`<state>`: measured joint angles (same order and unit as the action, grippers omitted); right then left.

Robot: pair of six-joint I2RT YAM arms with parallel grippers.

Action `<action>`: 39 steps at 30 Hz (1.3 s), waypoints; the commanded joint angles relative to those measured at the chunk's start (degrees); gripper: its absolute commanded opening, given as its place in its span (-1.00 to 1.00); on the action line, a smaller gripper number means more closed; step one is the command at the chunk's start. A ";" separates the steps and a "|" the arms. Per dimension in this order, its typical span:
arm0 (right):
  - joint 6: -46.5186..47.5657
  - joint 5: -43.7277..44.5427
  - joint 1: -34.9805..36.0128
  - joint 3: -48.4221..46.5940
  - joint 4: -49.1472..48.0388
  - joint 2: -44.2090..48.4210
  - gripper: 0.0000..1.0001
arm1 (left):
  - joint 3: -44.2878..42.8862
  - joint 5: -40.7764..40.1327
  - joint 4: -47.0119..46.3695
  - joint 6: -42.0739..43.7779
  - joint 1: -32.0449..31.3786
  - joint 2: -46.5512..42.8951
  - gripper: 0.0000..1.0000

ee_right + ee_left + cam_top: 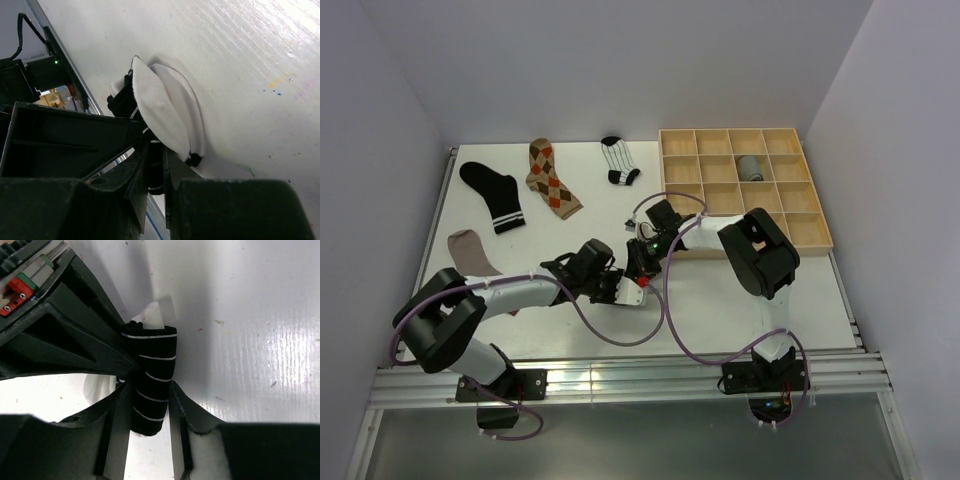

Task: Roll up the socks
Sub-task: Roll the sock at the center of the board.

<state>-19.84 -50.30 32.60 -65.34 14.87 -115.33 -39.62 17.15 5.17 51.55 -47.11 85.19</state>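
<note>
A black sock with thin white stripes (151,360) lies rolled into a tight tube on the white table. My left gripper (151,388) is closing on the tube's near end, one finger on each side. My right gripper (157,150) is shut on the same sock, with black striped fabric pinched in its narrow gap. The sock's white toe flaps (165,110) spread out just past the right fingers. From above, the left gripper (623,285) and right gripper (645,250) meet nose to nose at the table's middle, hiding the sock.
The wooden grid tray (800,244) stands at the back right with a rolled grey sock (750,167) in one cell. Lying flat at the back left are a black sock with white bands (492,195), an argyle sock (552,178), a striped sock (618,160) and a taupe sock (472,252).
</note>
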 commanded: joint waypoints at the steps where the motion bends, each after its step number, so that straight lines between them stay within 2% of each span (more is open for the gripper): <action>1: 2.26 4.86 -0.34 1.79 0.95 -0.60 -0.61 | -2.83 5.53 8.52 -0.40 0.53 2.61 -0.26; 6: 1.64 5.48 -0.34 3.11 -0.63 0.45 -0.60 | -7.75 9.29 15.91 -1.19 1.76 5.86 -0.49; 9: 0.59 8.62 -0.34 5.74 -3.34 2.99 -0.39 | -11.00 12.28 21.10 -1.01 3.34 7.53 -0.63; 10: -0.28 9.51 -0.34 6.62 -4.40 5.18 -0.25 | -11.79 14.47 22.24 -0.75 4.30 8.23 -0.66; 13: -2.65 13.19 -0.34 11.18 -8.88 11.15 0.00 | -15.13 20.18 28.12 0.92 7.02 9.46 -0.77; 16: -5.20 17.67 -0.34 16.10 -12.92 18.17 0.12 | -19.08 23.71 35.24 3.46 9.66 12.09 -0.81; 26: -9.96 32.89 0.71 33.95 -23.04 41.66 0.17 | -30.86 29.08 53.09 8.74 13.80 22.55 -0.85; 30: -8.30 41.84 6.05 39.58 -25.50 50.97 0.18 | -36.66 31.54 60.47 11.03 15.03 29.75 -0.88; 35: -3.99 50.13 14.58 39.94 -25.51 54.59 0.18 | -43.43 32.16 66.36 10.68 15.65 35.92 -0.91; 39: -0.39 56.27 21.44 37.05 -24.90 51.80 0.18 | -46.25 31.37 67.16 8.57 15.91 40.13 -0.91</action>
<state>-24.77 -1.43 50.35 -25.19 -7.70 -62.11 -83.99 49.74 69.06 60.29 -31.14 121.91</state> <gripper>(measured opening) 0.589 0.227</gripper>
